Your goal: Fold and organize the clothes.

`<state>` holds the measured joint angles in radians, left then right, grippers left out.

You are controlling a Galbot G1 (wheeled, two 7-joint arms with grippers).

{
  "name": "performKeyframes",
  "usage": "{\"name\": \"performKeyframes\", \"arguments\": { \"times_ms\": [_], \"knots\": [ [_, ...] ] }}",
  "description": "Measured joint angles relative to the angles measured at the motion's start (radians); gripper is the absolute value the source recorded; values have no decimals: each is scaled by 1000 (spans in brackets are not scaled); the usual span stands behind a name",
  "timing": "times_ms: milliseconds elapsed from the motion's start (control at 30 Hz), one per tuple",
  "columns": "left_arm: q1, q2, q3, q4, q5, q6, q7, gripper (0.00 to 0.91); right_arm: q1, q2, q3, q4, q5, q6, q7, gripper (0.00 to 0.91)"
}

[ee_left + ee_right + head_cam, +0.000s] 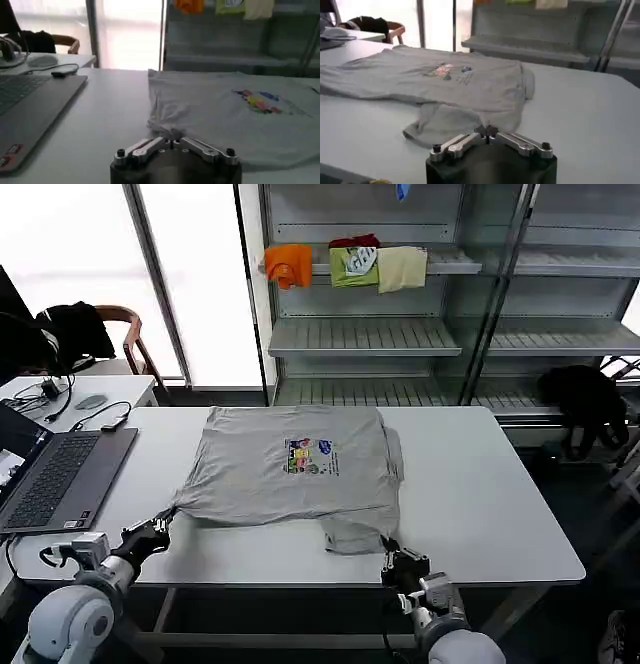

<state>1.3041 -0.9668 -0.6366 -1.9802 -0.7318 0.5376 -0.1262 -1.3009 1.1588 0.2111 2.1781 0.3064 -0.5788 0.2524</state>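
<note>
A light grey short-sleeved shirt (250, 479) with a small multicoloured chest print (308, 456) lies spread on the white table (480, 494), one sleeve folded under near the front edge. My left gripper (160, 529) is at the shirt's near-left corner, which is drawn out to a point; in the left wrist view the gripper (172, 141) is shut on that edge of the shirt (215, 115). At the near-right corner, by the folded sleeve, is my right gripper (390, 549). The right wrist view has the gripper (486, 131) shut, with the shirt (420, 82) at its tips.
An open laptop (50, 479) with cables lies on the table's left end. A chair with a black jacket (75, 329) stands behind it. Shelving at the back holds orange (288, 264), green (355, 264) and cream (402, 269) items. The table's right side is bare.
</note>
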Motion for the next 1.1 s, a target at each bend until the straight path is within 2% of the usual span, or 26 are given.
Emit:
{"name": "performKeyframes", "arguments": {
  "times_ms": [467, 833, 1100],
  "knots": [
    [-203, -26, 90, 67, -43, -6, -78, 0, 212, 18, 14, -126, 50, 22, -97, 0],
    [-390, -71, 180, 204, -28, -42, -145, 0, 444, 58, -31, -359, 32, 87, -153, 0],
    [-485, -107, 219, 321, 1, -50, -179, 0, 571, 89, -54, -527, -10, 152, -162, 0]
  ]
}}
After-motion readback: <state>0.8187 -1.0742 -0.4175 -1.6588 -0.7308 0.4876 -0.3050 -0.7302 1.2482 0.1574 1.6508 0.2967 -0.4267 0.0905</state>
